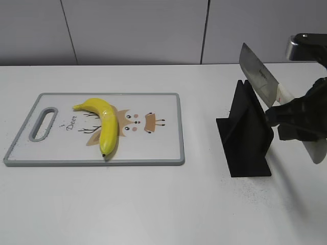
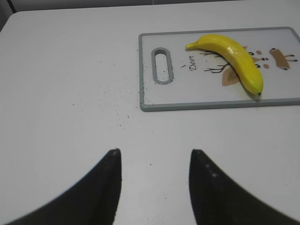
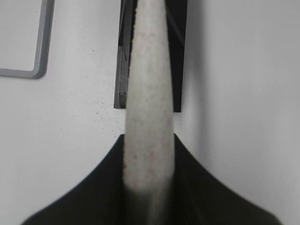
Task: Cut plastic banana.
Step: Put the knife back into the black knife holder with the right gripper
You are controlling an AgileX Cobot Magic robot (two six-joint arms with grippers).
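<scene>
You've got bright, even light, soft shadows on the tabletop [image 1: 153,204]; right wrist close-up's knife handle [image 3: 147,117] is blurry.

The right end effector [image 1: 292,121] hangs at the right edge of the exterior view, raised off the table [image 1: 153,204], its dark fingers [image 3: 187,183] clamped on either side of a pale knife handle [image 3: 147,140] that runs straight out between them. The left end effector [image 2: 154,161] hovers high over the table, its two dark fingers [image 2: 110,173] spread apart with nothing between them. The left arm appears to lie outside the exterior view.
</scene>
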